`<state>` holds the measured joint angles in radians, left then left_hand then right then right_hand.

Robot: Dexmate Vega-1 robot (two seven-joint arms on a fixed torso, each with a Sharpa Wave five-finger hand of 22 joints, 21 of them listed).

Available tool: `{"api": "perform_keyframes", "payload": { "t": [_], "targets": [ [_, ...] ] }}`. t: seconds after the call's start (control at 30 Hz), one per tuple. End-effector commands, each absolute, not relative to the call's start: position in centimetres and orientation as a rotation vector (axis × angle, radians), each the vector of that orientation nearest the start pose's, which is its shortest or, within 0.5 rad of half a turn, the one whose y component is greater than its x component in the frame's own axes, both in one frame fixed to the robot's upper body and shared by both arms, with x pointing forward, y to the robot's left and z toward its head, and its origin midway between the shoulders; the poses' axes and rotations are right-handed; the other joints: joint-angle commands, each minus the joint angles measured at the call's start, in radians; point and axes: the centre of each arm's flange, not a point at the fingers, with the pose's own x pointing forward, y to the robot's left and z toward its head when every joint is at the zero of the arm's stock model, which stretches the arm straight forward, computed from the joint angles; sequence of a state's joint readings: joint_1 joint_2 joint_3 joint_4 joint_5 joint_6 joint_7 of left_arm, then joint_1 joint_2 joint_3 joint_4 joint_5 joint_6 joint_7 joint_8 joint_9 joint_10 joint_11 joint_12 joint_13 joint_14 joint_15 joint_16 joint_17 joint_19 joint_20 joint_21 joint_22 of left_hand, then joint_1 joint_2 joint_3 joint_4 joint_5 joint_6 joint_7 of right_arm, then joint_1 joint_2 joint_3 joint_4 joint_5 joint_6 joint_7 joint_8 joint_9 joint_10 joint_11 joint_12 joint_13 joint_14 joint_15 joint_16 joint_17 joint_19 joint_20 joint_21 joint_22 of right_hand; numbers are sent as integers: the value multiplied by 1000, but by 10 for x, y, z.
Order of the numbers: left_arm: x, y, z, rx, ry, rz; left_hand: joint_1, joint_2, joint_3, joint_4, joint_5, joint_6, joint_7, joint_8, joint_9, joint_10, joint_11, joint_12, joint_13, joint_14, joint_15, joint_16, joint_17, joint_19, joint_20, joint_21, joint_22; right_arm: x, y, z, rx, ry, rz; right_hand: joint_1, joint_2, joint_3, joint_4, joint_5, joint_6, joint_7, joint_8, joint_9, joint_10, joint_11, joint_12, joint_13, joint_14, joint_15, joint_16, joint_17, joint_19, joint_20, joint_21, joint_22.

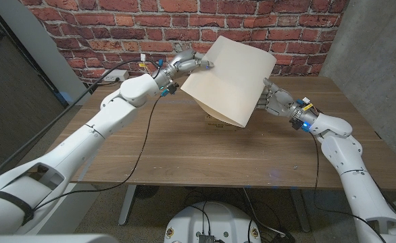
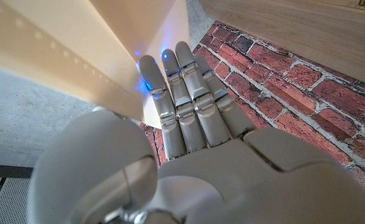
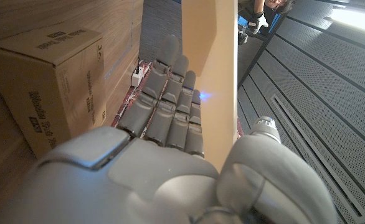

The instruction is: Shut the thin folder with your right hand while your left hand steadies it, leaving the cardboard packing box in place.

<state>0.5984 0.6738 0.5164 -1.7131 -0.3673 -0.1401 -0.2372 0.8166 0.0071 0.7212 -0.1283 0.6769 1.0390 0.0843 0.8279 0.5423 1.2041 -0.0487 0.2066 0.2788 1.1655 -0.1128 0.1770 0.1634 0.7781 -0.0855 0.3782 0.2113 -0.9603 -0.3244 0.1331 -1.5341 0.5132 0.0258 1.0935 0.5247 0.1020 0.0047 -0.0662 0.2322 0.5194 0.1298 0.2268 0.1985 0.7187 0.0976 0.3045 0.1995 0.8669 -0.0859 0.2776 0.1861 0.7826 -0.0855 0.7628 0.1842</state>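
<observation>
The thin tan folder [image 1: 228,77] stands raised off the table, tilted, partly folded, with its fold along the right edge. My left hand [image 1: 184,65] holds its upper left edge; in the left wrist view the fingers [image 2: 189,106] lie along one face of the folder [image 2: 58,56] and the thumb sits on the other. My right hand [image 1: 272,100] holds the right edge, and the right wrist view shows the folder [image 3: 223,62] between fingers [image 3: 167,106] and thumb. The cardboard packing box [image 1: 219,123] sits on the table under the folder, mostly hidden; its printed side [image 3: 45,81] faces my right hand.
The wooden table [image 1: 151,142] stretches out bare in front of the box. A brick wall [image 1: 103,27] stands behind it, with a white power strip [image 1: 120,75] and cables at the back left. A person [image 3: 260,11] stands far off in the right wrist view.
</observation>
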Motion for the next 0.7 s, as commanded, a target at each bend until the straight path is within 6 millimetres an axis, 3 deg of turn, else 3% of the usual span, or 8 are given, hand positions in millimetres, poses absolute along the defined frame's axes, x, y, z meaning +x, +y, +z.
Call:
{"api": "perform_keyframes", "payload": {
  "t": [0.03, 0.13, 0.27, 0.33, 0.43, 0.6, 0.7],
  "targets": [
    [551, 151, 143, 623, -888, -606, 5, 3, 12, -1, 0, -7, 4, -1, -4, -38, -29, -7, 1, -54, -47, -2, 2, -5, -34, 7, 6, 550, -292, 7, -130, -726, 962, 8, -2, 3, -5, -6, 18, 0, 10, 3, 17, -1, 6, 0, 22, -8, 7, 3, 20, -36, 8, 3],
    [549, 150, 143, 624, -893, -614, 4, 3, 13, -1, -1, -9, 3, -2, -5, -38, -32, -6, 1, -54, -47, -1, 2, -7, -34, 9, 6, 548, -294, 7, -133, -723, 941, 13, 5, 7, -7, -10, 29, 0, 12, 3, 29, -2, 9, 1, 33, -5, 7, 3, 25, -35, 10, 3],
    [545, 150, 144, 630, -899, -614, 2, 4, 15, 0, -2, -10, 2, -1, -2, -38, -34, -6, 0, -56, -48, -1, 2, -9, -33, 11, 6, 546, -298, 5, -139, -714, 886, 81, 48, 52, -38, -26, 76, -22, 21, 3, 77, -22, 18, 0, 84, -28, 11, 2, 43, -45, 17, 3],
    [544, 150, 143, 634, -897, -613, 1, 4, 15, 0, -3, -12, 2, -1, -1, -39, -35, -5, 0, -54, -48, 0, 2, -10, -33, 12, 6, 546, -300, 4, -142, -711, 854, 111, 56, 75, -52, -35, 114, -47, 28, 4, 117, -49, 25, 0, 122, -48, 13, 1, 67, -60, 27, 3],
    [543, 149, 143, 627, -893, -623, 0, 3, 16, 0, -3, -11, -1, -1, -3, -41, -34, -6, 0, -56, -49, 0, 2, -11, -33, 13, 6, 545, -301, 3, -138, -715, 834, 130, 61, 95, -59, -41, 162, -76, 38, 5, 182, -75, 40, 1, 179, -86, 21, 2, 86, -76, 37, 2],
    [540, 149, 142, 599, -892, -642, -6, -1, 16, 0, -6, -12, -6, -7, -12, -48, -35, -7, 0, -70, -51, -3, 2, -16, -27, 15, 6, 544, -302, 3, -135, -719, 821, 147, 70, 117, -62, -42, 230, -94, 55, 6, 232, -91, 49, 1, 217, -101, 24, 3, 86, -85, 51, 15],
    [538, 149, 142, 597, -897, -651, -14, -6, 13, 2, -11, -14, -15, -14, -24, -58, -33, -11, -2, -83, -50, -5, 2, -20, -19, 18, 6, 543, -303, 2, -129, -724, 809, 180, 89, 152, -69, -35, 260, -104, 60, 6, 258, -95, 52, 1, 243, -106, 27, 4, 85, -88, 60, 20]
  ]
}}
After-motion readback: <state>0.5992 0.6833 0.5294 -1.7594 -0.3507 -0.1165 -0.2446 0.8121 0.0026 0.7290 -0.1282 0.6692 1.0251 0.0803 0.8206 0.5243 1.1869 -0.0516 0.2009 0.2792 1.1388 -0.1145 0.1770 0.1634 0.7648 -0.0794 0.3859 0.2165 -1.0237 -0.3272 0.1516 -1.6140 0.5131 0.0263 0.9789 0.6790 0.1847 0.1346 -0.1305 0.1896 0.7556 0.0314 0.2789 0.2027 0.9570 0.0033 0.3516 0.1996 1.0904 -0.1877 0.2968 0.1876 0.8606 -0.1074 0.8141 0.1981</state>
